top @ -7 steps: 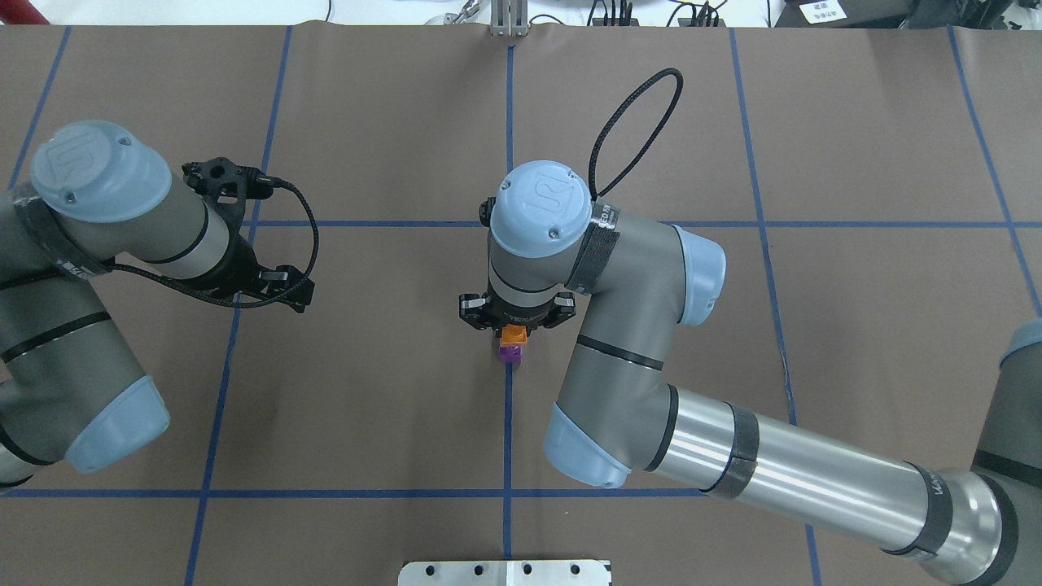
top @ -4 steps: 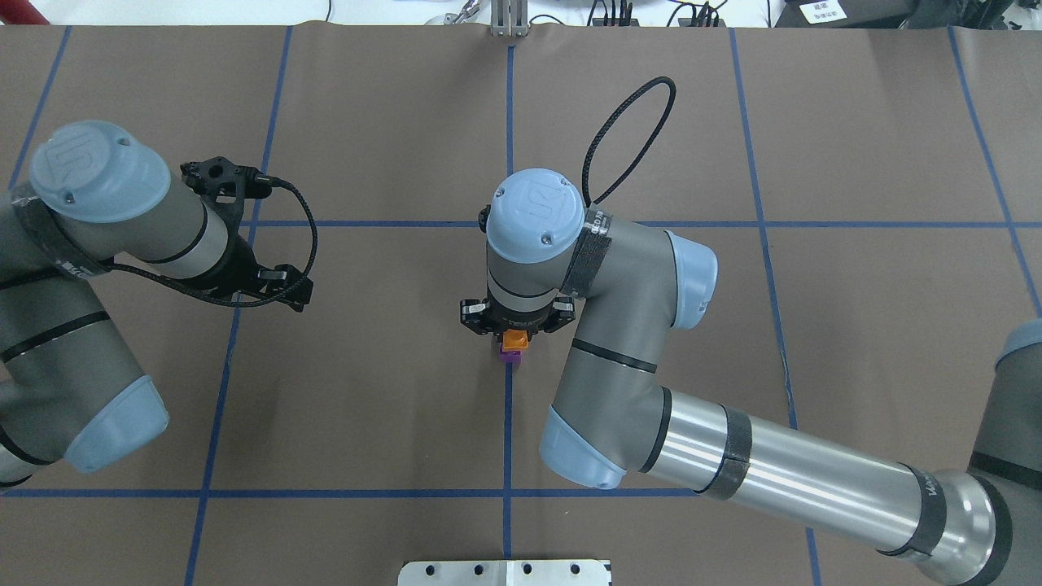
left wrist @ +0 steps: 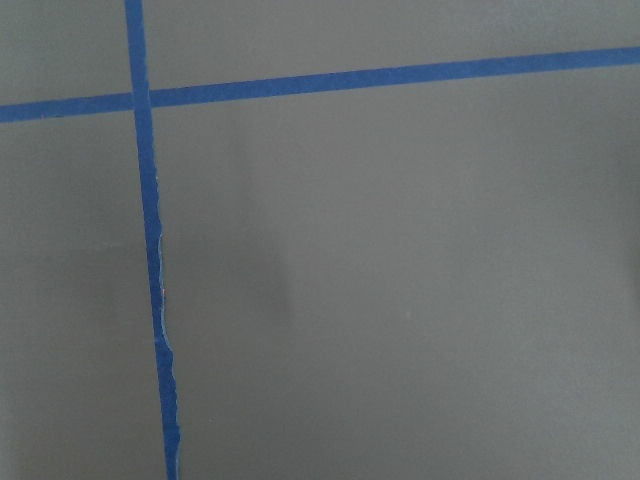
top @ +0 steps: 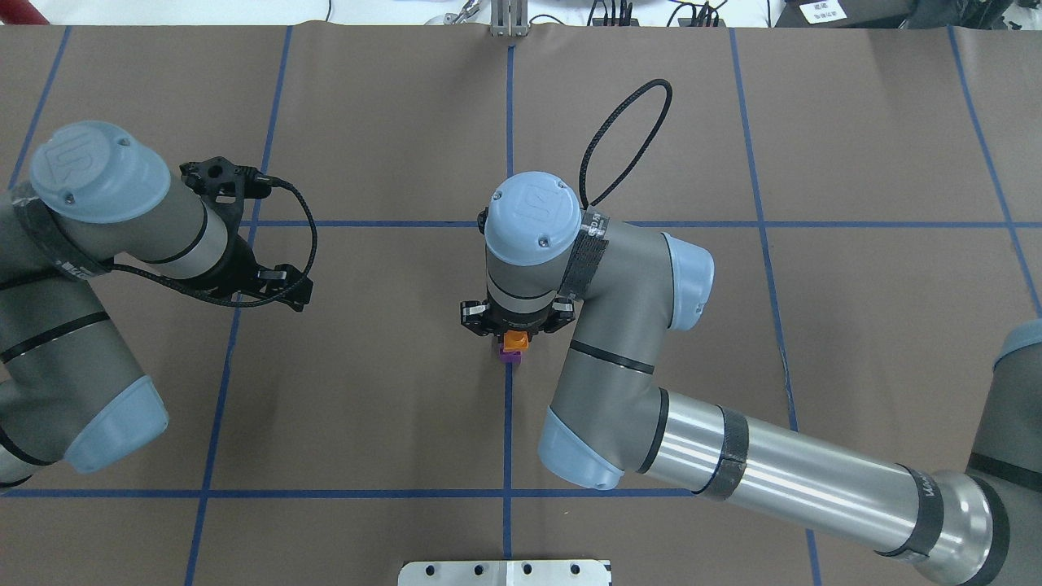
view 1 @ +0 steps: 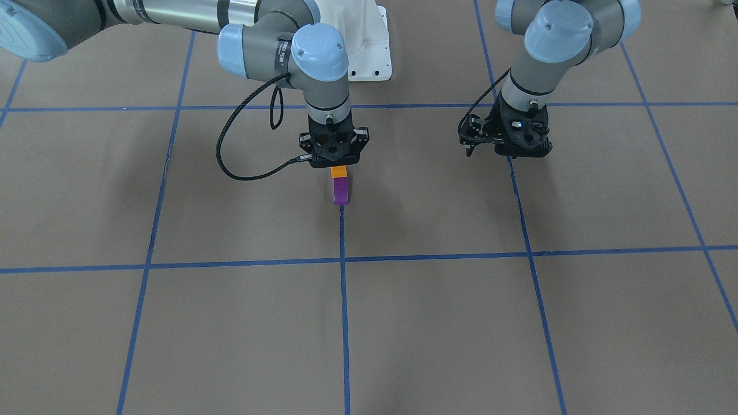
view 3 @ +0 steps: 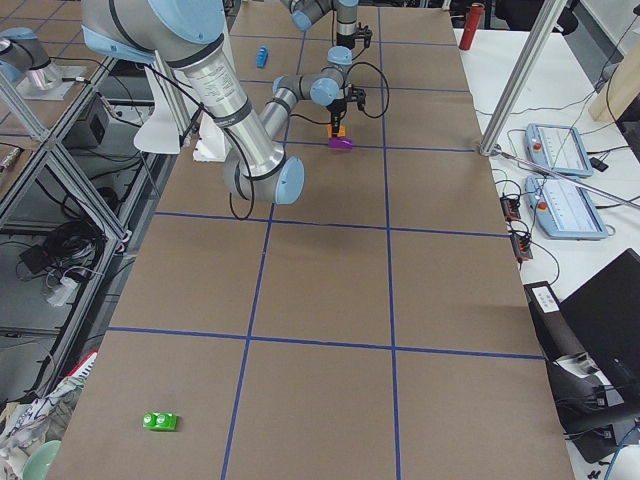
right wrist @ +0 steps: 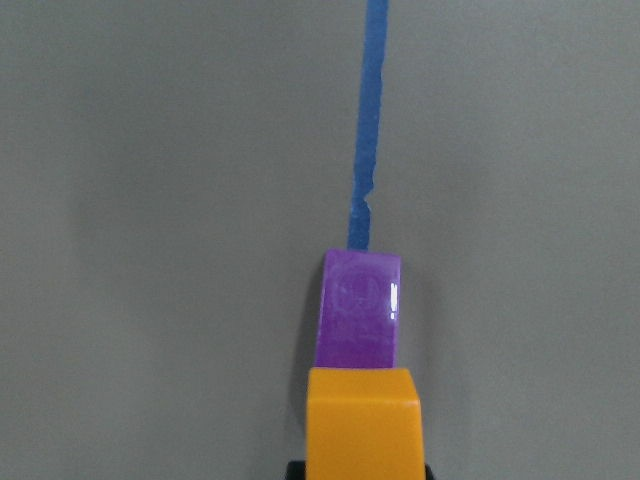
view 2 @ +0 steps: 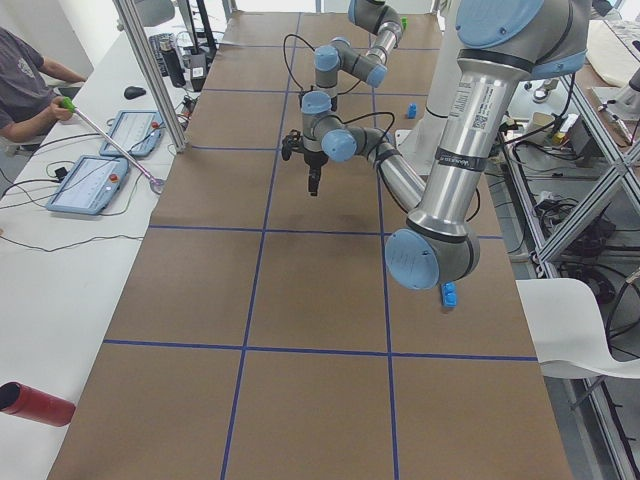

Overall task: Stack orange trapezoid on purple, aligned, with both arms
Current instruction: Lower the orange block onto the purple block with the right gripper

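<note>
Item: orange trapezoid [top: 514,338] held above purple [top: 510,354], middle of table [top: 855,122]
Bare brown cover is seen on every side of the pair. The left gripper [view 1: 506,151] is hung well apart toward the left end; how far it is open cannot be told. A green block [view 3: 159,421] is noted far off, near the right end's robot-side corner. The right gripper [view 1: 339,167] is clamped on the orange trapezoid, directly over the purple, which is set smooth face up on the centre tape line [top: 508,423]. Contact and long axes cannot be judged

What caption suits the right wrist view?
Glossy orange plastic trapezoid block partly covers the glossy purple plastic block at the end of a blue tape line.
</note>
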### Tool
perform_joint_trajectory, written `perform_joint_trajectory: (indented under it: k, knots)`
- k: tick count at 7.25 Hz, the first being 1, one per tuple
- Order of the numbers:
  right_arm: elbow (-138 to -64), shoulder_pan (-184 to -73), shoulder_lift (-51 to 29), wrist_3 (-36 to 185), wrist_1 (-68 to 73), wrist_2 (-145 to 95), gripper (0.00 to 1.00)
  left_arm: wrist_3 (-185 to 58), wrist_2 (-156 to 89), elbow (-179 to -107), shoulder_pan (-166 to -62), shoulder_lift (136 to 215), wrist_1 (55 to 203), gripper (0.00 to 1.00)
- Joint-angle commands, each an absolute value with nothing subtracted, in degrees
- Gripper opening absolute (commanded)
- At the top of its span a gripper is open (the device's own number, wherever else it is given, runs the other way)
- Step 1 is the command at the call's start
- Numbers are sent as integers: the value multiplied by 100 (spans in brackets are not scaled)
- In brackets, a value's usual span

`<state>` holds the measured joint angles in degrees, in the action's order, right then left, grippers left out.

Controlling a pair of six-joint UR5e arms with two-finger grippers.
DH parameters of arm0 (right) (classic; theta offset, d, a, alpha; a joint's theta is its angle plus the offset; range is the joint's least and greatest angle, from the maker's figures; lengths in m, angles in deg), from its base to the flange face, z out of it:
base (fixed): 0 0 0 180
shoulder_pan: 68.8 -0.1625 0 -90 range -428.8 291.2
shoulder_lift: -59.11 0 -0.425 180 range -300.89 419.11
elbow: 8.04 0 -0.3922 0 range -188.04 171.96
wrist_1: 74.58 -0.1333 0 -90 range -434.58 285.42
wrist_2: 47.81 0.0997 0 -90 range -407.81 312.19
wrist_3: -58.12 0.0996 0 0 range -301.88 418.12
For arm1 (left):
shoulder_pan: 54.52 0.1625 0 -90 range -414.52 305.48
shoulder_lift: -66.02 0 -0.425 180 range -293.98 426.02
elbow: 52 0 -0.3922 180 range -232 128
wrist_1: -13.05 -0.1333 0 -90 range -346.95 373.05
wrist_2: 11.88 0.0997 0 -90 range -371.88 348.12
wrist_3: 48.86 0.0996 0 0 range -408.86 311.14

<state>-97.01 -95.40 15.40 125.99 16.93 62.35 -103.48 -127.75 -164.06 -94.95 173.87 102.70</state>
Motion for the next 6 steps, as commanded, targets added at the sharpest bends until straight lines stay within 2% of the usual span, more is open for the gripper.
perform_joint_trajectory:
  k: [1, 6]
  knots:
    - [-9681, -9516, 1542, 12597, 1683, 6196, 0, -10353, -12772, -16415, -9495, 17386, 10270, 99]
    - [-9445, -9508, 1673, 12571, 1656, 6170, 0, -10361, -12763, -16424, -9495, 17342, 10270, 99]
